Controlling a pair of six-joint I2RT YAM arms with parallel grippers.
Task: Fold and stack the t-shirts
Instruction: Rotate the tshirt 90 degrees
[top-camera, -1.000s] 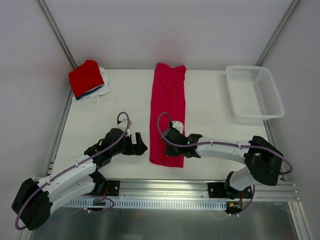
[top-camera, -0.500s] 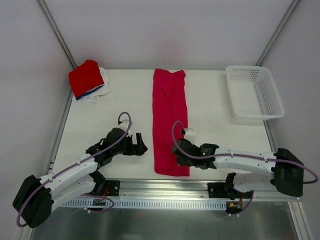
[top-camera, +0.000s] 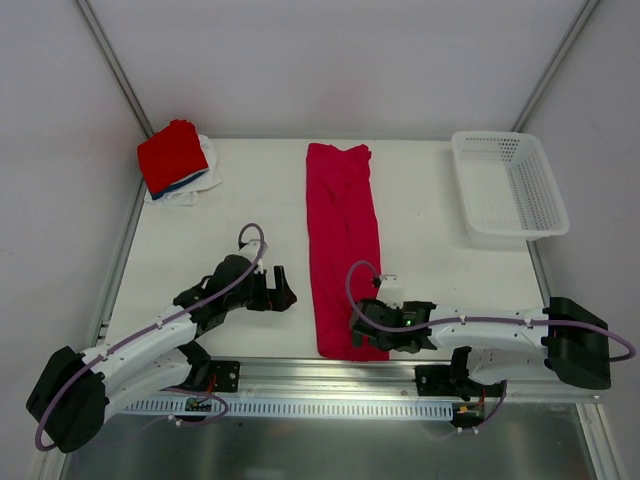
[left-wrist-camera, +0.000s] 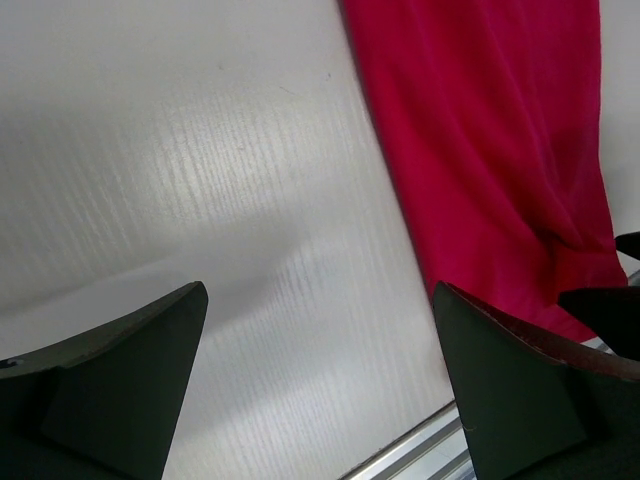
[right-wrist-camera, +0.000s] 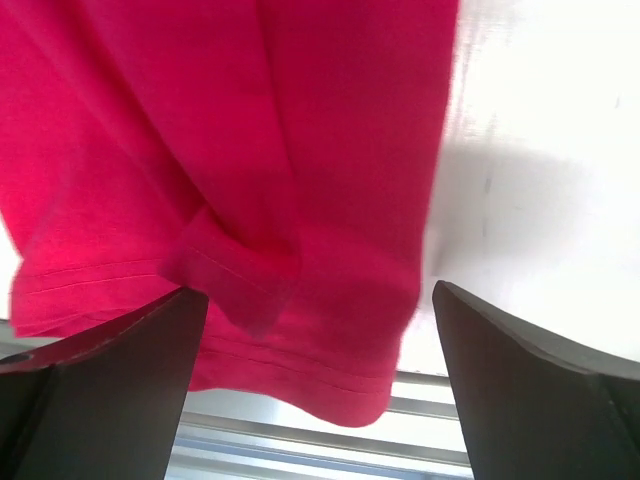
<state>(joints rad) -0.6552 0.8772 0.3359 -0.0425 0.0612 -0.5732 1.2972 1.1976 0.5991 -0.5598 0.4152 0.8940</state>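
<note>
Nearest you, the right gripper (top-camera: 360, 326) sits low over the near end of the crimson-pink t-shirt (top-camera: 343, 240), close to the table's (top-camera: 250, 200) front edge. Your right wrist view shows its fingers (right-wrist-camera: 100, 350) spread wide with nothing clamped between them. The shirt's stitched hem lies in the gap, with a small rumpled fold (right-wrist-camera: 232, 282) of cloth raised just above the hem. You cannot tell from these views whether the fingertips touch the cloth or hang just over it.

The left gripper (top-camera: 284, 293) is a little farther in and off the shirt's left side, near it but not touching. Its fingers (left-wrist-camera: 110, 370) are also spread apart and hold nothing. Your left wrist view has bare white tabletop under them and the shirt's long edge running along the right.

The crimson-pink t-shirt lies flat down the middle of the table as a long narrow strip. It runs from beside the front edge, under the right gripper, to near the back edge, slightly slanted.

At the far left corner sit the folded shirts: the bright red t-shirt (top-camera: 172, 155) on top, a thin edge of the blue t-shirt (top-camera: 192, 183) under it and the white t-shirt (top-camera: 207, 160) showing at the right and near sides. At the far right the white mesh basket (top-camera: 510, 185) stands well apart from all the shirts.
</note>
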